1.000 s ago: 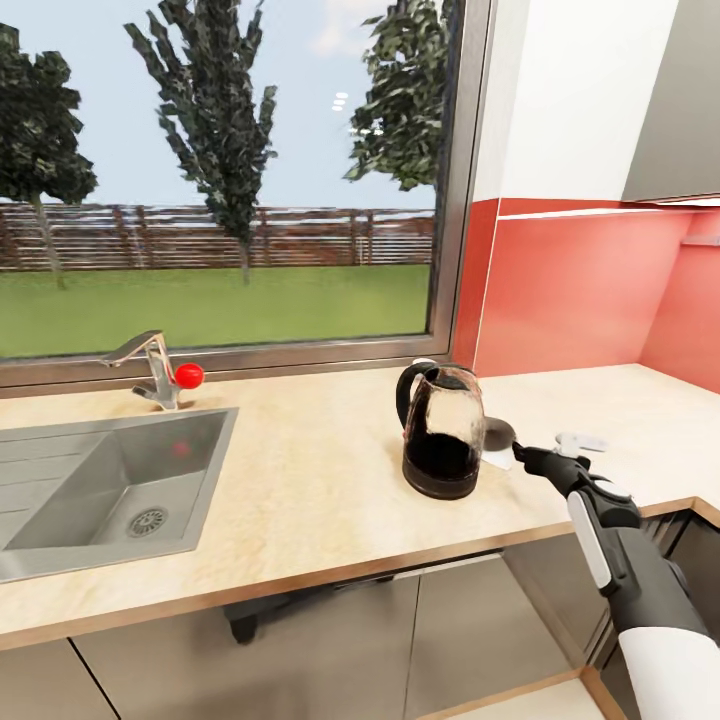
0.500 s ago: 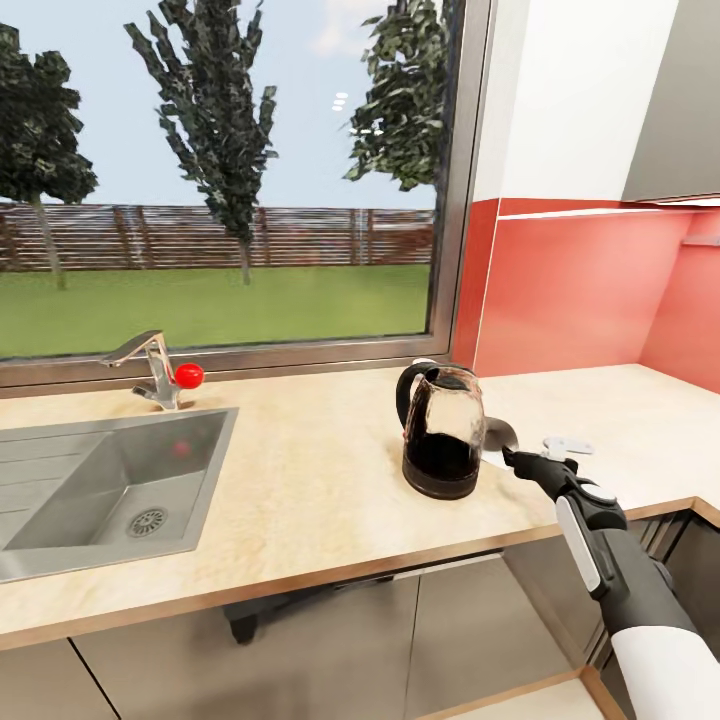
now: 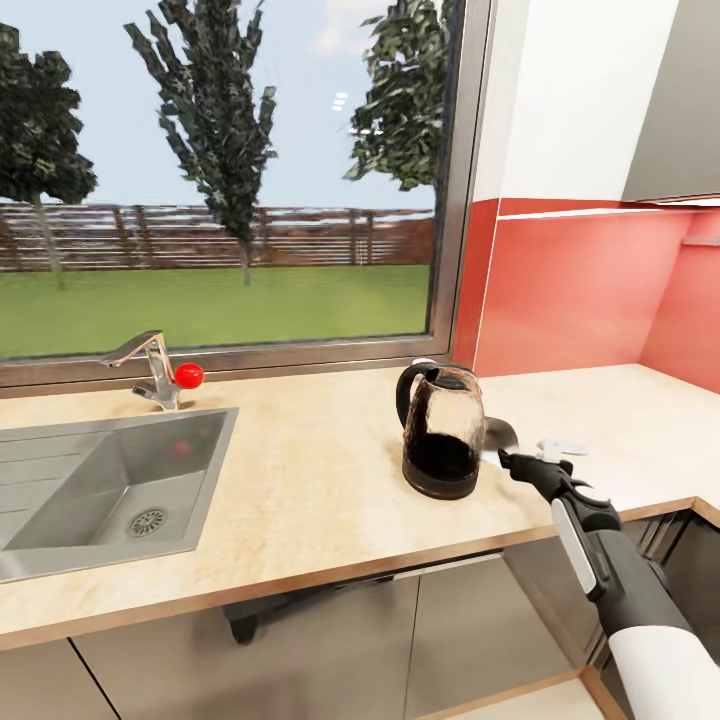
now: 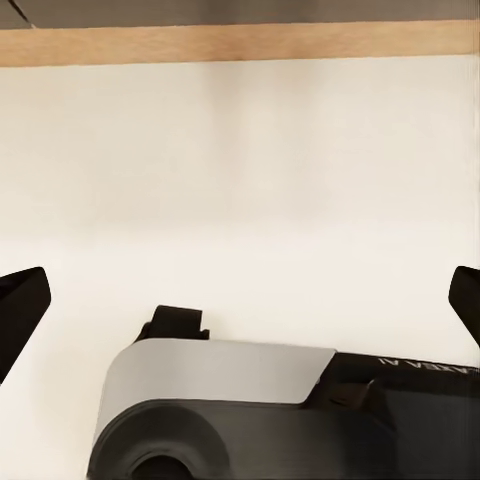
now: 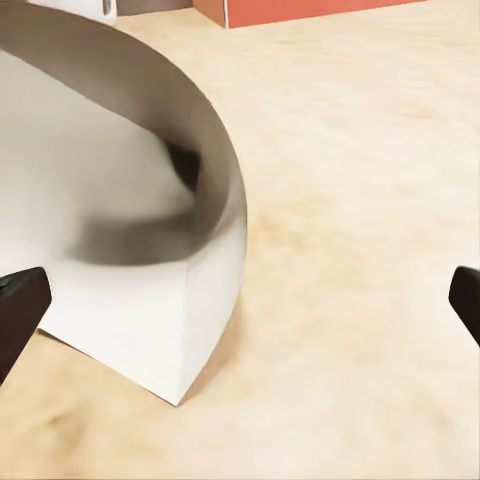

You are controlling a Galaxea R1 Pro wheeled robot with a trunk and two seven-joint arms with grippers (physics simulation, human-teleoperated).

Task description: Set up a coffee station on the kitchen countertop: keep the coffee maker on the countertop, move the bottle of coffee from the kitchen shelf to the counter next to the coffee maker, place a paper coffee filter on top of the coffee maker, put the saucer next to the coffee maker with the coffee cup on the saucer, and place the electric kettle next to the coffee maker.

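Observation:
A glass electric kettle (image 3: 441,440) with a black base and handle stands on the beige countertop (image 3: 300,490), right of the sink. Just behind its right side lies a white paper coffee filter (image 3: 498,434), curved, with a shaded inside. My right gripper (image 3: 516,460) hovers low over the counter right beside the filter, open. In the right wrist view the filter (image 5: 130,230) sits close ahead between the spread fingertips (image 5: 20,312), off to one side. My left gripper (image 4: 240,305) is open, over pale floor and part of my own dark body (image 4: 260,420).
A steel sink (image 3: 100,490) with a tap (image 3: 150,368) and a red knob (image 3: 188,375) takes up the counter's left. A large window runs behind. A red backsplash (image 3: 580,290) and the counter's corner lie to the right.
My right gripper has slid left along the counter, closer to the kettle and the filter. The kettle has stayed put.

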